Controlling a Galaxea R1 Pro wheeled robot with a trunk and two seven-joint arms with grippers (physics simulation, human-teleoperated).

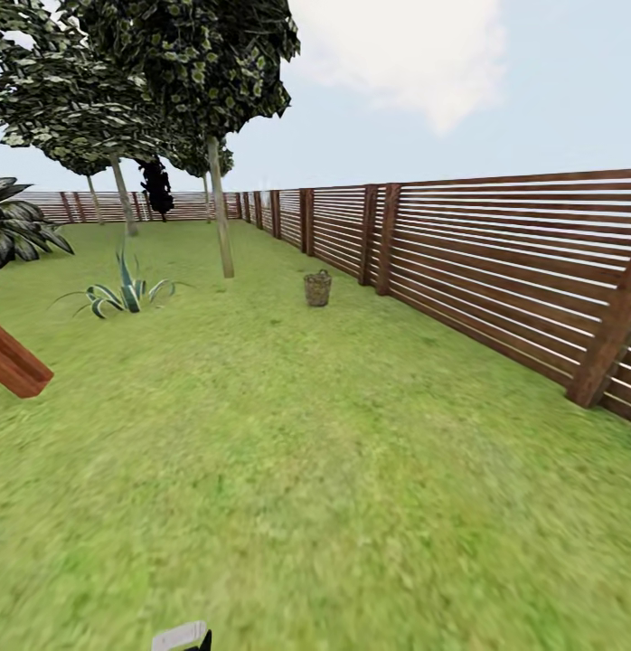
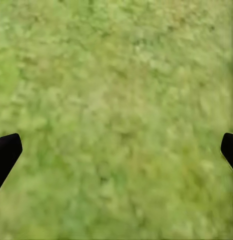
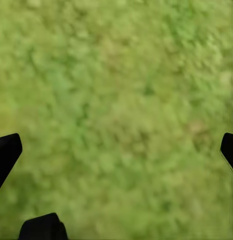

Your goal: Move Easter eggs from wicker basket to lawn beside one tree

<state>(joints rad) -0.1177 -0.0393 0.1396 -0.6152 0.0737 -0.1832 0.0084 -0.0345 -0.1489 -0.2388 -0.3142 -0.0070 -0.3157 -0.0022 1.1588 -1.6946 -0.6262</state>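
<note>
Both my left gripper (image 2: 116,150) and right gripper (image 3: 116,150) hang wide open, empty, over grass (image 1: 288,470). The basket (image 1: 317,288) sits far ahead of them, so I drive straight and stop short, keeping the tree (image 1: 221,217) in sight.

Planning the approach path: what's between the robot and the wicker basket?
In the head view, only bare lawn lies before the wicker basket; the fence runs to its right, the tree stands left.

Black fingertips (image 2: 6,152); grey-white body part (image 1: 180,636) with black edge
</note>
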